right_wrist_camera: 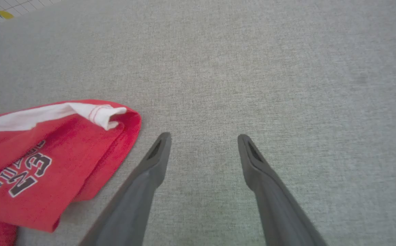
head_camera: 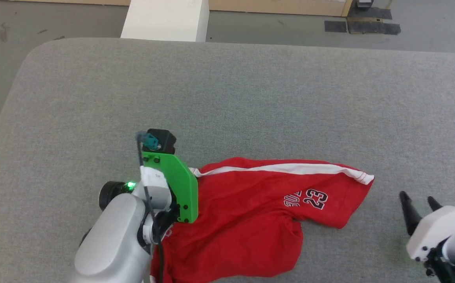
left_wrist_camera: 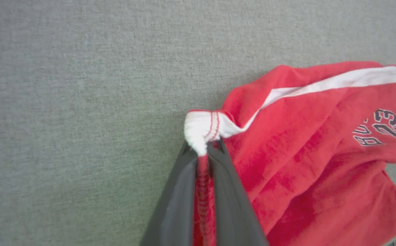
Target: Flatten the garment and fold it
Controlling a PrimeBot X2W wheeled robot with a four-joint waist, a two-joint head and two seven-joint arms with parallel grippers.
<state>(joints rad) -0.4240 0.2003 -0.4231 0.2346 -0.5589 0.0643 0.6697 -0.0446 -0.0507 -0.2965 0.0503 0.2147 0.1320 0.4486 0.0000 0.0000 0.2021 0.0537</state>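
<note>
Closest to you, the pale grey forearm (head_camera: 113, 236) of your left arm rises from the lower left of the head view. It carries a bright green plastic bracket (head_camera: 176, 177) at the wrist, which covers the left edge of the garment. In the left wrist view, your left gripper (left_wrist_camera: 203, 148) has its two long dark jaws clenched on a bunched, white-trimmed corner of the red soft-fabric basketball shorts (left_wrist_camera: 304, 153). A wad of white band with red stitching bulges out just past the tips, and red cloth runs down between them. The shorts lie crumpled on the grey fabric-covered surface (head_camera: 227, 98), toward its near side and slightly left of centre, spreading from the left gripper out to the right. A white trim stripe (head_camera: 290, 169) runs along the far edge of the shorts. Black, white-outlined numerals "23" (head_camera: 316, 198), with part of a word beside them, show sideways on the right part of the cloth. Your right gripper (head_camera: 418, 198) hovers at the lower right, near the right end of the shorts but apart from them. In the right wrist view its jaws are released and spread wide above the grey surface, with the folded corner of the shorts just to their left. Beyond the far edge of the surface, a white rectangular block (head_camera: 164, 19) stands on a grey floor (head_camera: 270, 27).
</note>
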